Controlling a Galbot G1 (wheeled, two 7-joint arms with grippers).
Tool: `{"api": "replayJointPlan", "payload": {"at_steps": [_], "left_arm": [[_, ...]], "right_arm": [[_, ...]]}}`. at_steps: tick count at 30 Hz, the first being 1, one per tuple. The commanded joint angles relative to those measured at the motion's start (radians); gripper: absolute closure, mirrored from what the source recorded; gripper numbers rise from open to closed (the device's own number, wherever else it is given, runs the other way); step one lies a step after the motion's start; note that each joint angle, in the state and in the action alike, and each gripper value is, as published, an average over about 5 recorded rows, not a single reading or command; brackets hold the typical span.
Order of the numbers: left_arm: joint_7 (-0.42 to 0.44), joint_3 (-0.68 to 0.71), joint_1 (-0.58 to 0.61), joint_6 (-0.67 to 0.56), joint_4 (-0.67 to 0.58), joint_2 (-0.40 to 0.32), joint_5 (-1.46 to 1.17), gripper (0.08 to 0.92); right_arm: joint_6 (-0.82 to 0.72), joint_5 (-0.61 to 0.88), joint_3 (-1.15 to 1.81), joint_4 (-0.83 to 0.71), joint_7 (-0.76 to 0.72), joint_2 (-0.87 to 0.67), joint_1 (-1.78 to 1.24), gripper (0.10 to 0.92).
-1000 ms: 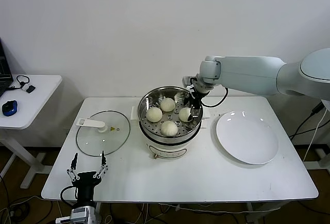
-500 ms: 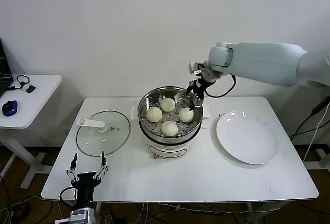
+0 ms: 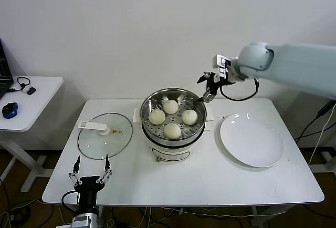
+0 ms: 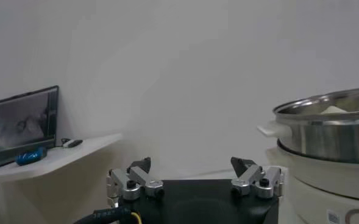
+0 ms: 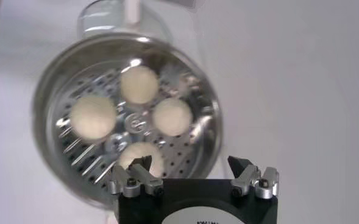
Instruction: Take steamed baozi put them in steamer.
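The shiny steel steamer [image 3: 195, 128] stands on its white base at the table's middle. Several cream-white baozi lie on its perforated tray; the nearest to my right gripper is at the right side [image 3: 189, 116]. My right gripper [image 3: 209, 87] hangs open and empty above and behind the steamer's right rim. In the right wrist view the steamer [image 5: 54, 79] lies below the open gripper [image 5: 191, 168], with the baozi [image 5: 172, 116] spread on the tray. My left gripper [image 3: 91, 174] is open and parked low at the table's front left; its wrist view shows the steamer's side [image 4: 325, 137].
A flat glass lid [image 3: 105, 135] lies on the table left of the steamer. A white plate [image 3: 251, 139] lies to its right. A side table [image 3: 26, 102] with a blue mouse stands at far left.
My right gripper has risen out of the steamer and drawn back to the right, leaving the right-hand baozi on the tray. The left arm has moved only slightly.
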Motion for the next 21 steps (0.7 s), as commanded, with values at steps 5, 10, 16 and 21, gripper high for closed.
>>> {"api": "replayJointPlan", "payload": {"at_steps": [5,10,16,21], "left_arm": [[0.002,0.009,0.010,-0.002,-0.014,0.016,0.017,0.177],[0.002,0.006,0.019,-0.004,-0.018,0.016,0.022,0.177],[0.002,-0.002,0.031,-0.006,-0.022,0.018,0.031,0.177],[0.002,-0.005,0.037,-0.012,-0.019,0.019,0.043,0.177]], "right_arm": [[-0.083,-0.123,1.349,0.521,0.781,-0.513,-1.300,0.203],[0.101,-0.257,2.004,0.614,0.765,-0.387,-1.971,0.203],[0.314,-0.463,2.315,0.641,0.700,-0.107,-2.330,0.203],[0.416,-0.587,2.402,0.639,0.670,0.125,-2.434,0.203]]}}
